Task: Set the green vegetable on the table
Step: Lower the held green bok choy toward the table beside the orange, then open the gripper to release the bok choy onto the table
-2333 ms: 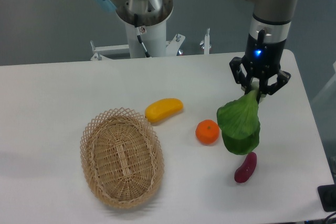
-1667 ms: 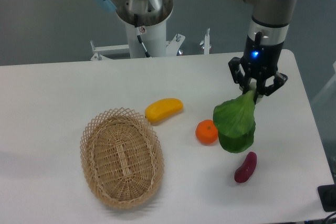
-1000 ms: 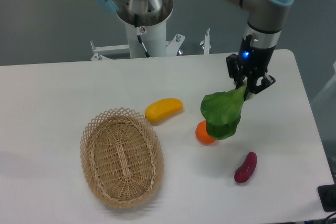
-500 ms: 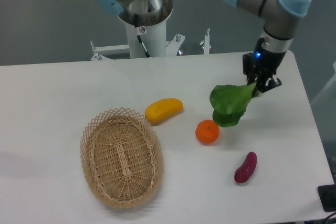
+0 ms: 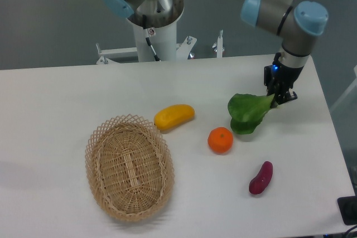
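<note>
The green vegetable (image 5: 247, 113) has broad dark leaves spreading left and a pale stem at its right end. My gripper (image 5: 278, 96) is shut on that stem, at the right side of the white table (image 5: 67, 93). The leaves hang low over the tabletop, just right of and above the orange (image 5: 220, 140); I cannot tell whether they touch the surface. The gripper is turned side-on to the camera, so its fingers overlap.
A yellow oblong fruit (image 5: 174, 116) lies left of the orange. A purple eggplant-like piece (image 5: 260, 178) lies toward the front right. An oval wicker basket (image 5: 129, 166), with nothing in it, sits front left. The arm's base (image 5: 152, 9) stands behind the table.
The gripper swung the vegetable from above the purple piece leftward toward the orange, then back right and farther from the camera. The wrist rotated and the leaves now lie flatter and lower.
</note>
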